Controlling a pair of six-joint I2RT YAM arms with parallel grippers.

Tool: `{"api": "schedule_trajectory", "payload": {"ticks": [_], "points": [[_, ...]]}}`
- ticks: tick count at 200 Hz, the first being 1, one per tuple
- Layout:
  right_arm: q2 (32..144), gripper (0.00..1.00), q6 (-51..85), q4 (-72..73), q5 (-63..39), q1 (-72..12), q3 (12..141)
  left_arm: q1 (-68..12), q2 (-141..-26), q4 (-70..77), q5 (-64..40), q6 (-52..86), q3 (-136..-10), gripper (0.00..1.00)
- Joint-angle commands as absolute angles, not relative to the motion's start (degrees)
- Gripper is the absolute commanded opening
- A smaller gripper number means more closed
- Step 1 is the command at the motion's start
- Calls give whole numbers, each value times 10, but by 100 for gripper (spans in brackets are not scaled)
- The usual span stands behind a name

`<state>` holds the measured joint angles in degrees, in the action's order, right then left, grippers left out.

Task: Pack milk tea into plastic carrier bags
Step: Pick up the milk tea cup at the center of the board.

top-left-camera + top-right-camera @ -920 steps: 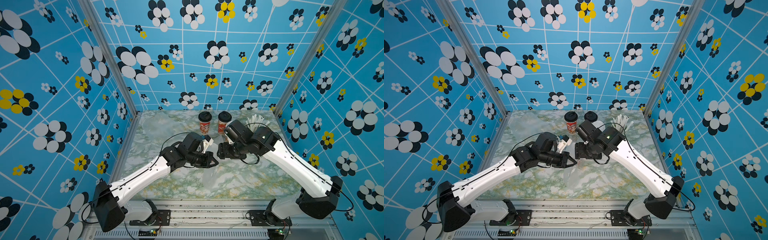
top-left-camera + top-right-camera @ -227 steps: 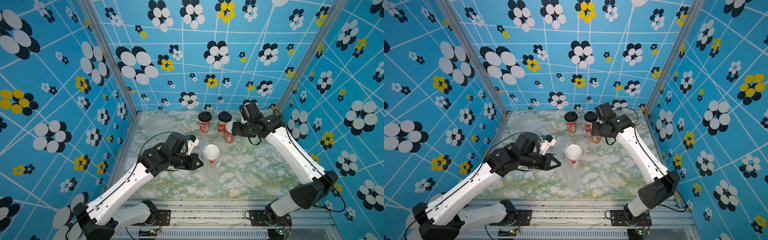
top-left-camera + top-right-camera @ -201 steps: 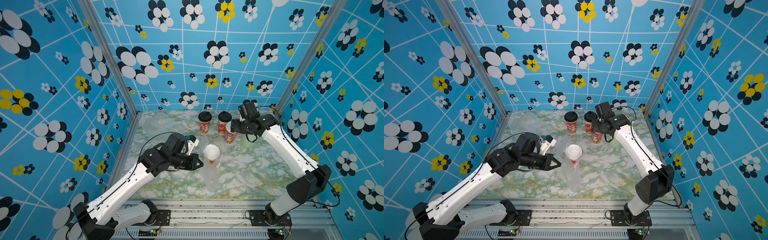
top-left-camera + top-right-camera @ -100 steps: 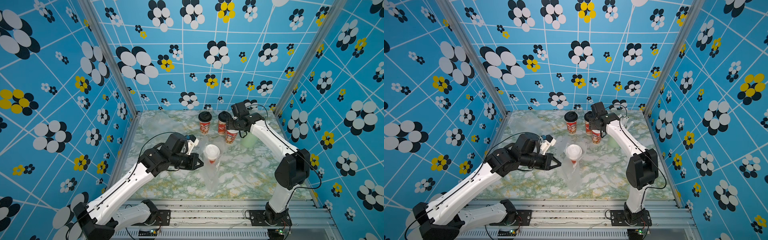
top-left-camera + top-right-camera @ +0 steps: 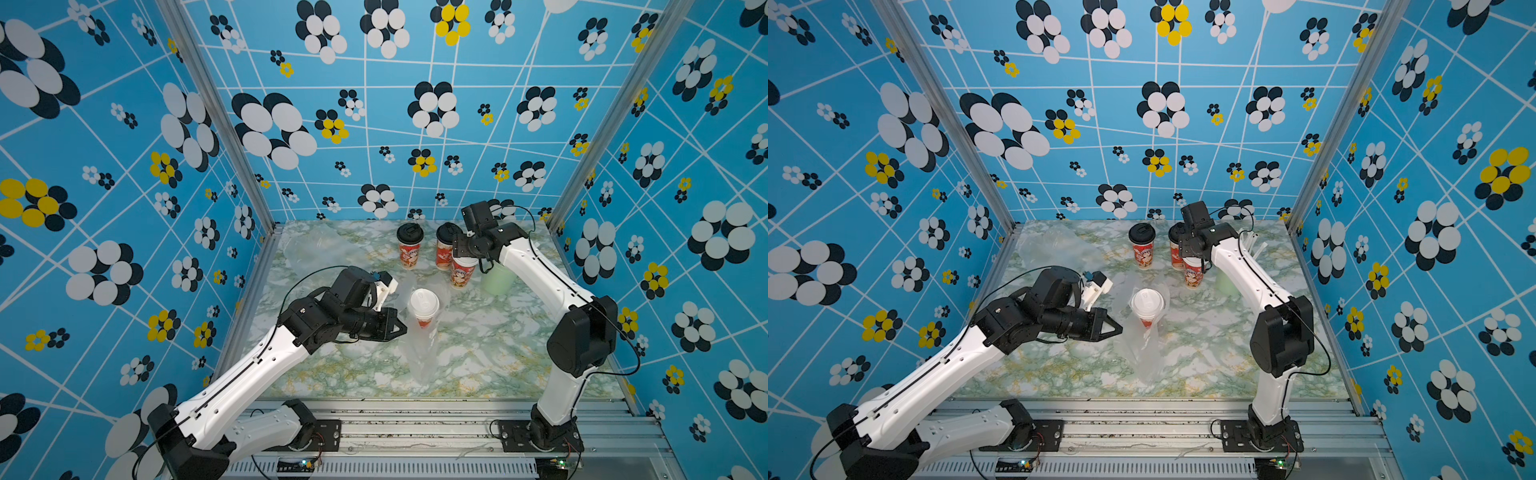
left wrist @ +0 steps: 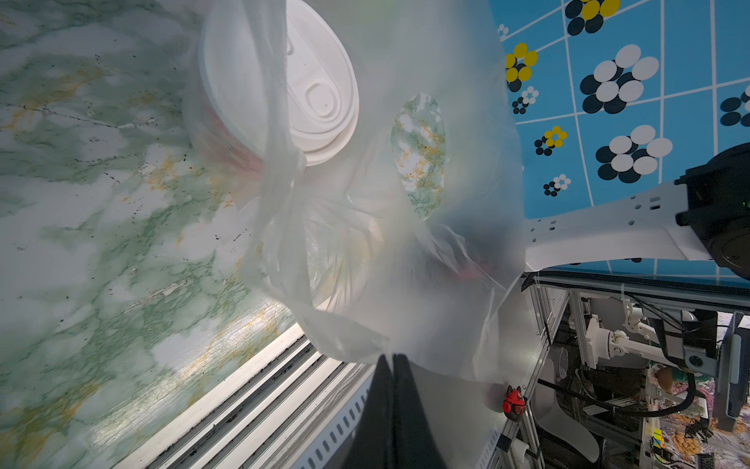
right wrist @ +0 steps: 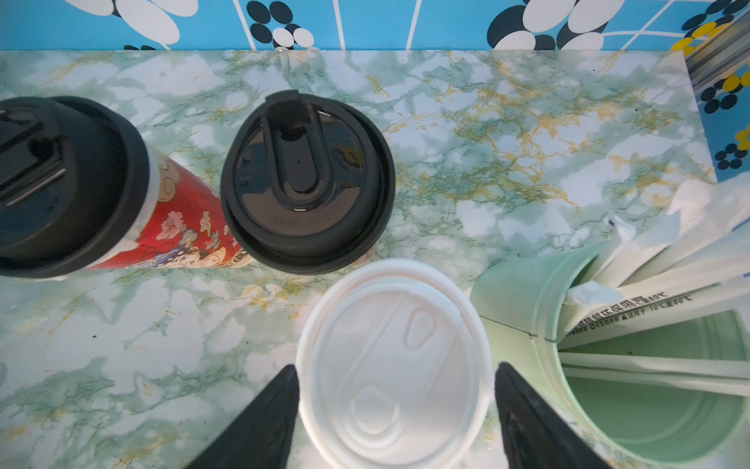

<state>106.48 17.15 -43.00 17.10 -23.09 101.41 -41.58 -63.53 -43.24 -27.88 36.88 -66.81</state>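
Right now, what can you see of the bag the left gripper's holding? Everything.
The bag is thin, clear, crinkly plastic. On the table it stands mouth up around an upright white-lid cup that looks to be inside, its lower part lying flat towards the front. The left gripper, shut, pinches its upper edge. In the left wrist view a handle strap crosses in front of the cup.

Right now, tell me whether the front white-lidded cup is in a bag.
In: the bag wraps around the cup, and the left gripper pinches its edge.
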Motion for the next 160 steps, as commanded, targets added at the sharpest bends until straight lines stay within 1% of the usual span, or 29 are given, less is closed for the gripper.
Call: {"api": "schedule_trajectory", "payload": {"ticks": [1, 95, 160], "points": [[1084, 78, 164, -450, 183, -228, 1030, -412, -624, -427, -282, 374, -661, 1], [1097, 76, 163, -449, 181, -228, 1018, -412, -623, -428, -280, 376, -661, 0], [1099, 78, 163, -454, 178, -228, 1011, -412, -620, -429, -277, 377, -662, 1]]}}
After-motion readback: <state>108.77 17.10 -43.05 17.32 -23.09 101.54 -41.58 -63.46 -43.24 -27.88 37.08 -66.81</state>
